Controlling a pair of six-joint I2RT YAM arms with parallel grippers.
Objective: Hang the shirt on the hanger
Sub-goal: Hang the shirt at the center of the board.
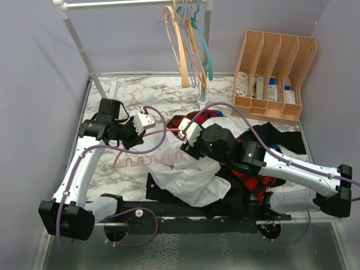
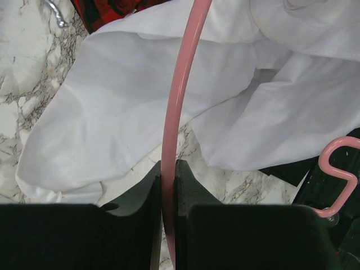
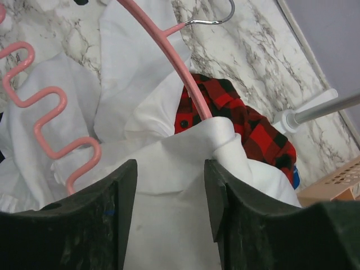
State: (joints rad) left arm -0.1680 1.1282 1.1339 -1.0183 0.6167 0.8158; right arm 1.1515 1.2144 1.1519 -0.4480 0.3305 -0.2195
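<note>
The pink hanger [image 1: 151, 160] is held above the marble table with its wavy bar toward the front. One of its arms [image 3: 169, 53] runs in under a fold of the white shirt [image 3: 169, 225]. Its metal hook [image 3: 211, 19] is in the air above the marble. My left gripper [image 2: 167, 171] is shut on the hanger's other thin arm [image 2: 175, 107], with the shirt [image 2: 107, 112] spread just beyond it. The right gripper [image 3: 169, 174] hovers open over the shirt's folded edge, with fabric between its spread fingers but not pinched. In the top view the shirt [image 1: 191, 175] lies crumpled between both grippers.
A red-and-black plaid shirt [image 1: 256, 181] and a black garment [image 1: 275, 138] lie under and beside the white one. A clothes rack [image 1: 203, 53] at the back carries peach and teal hangers [image 1: 191, 39]. A peach organizer [image 1: 274, 76] stands back right.
</note>
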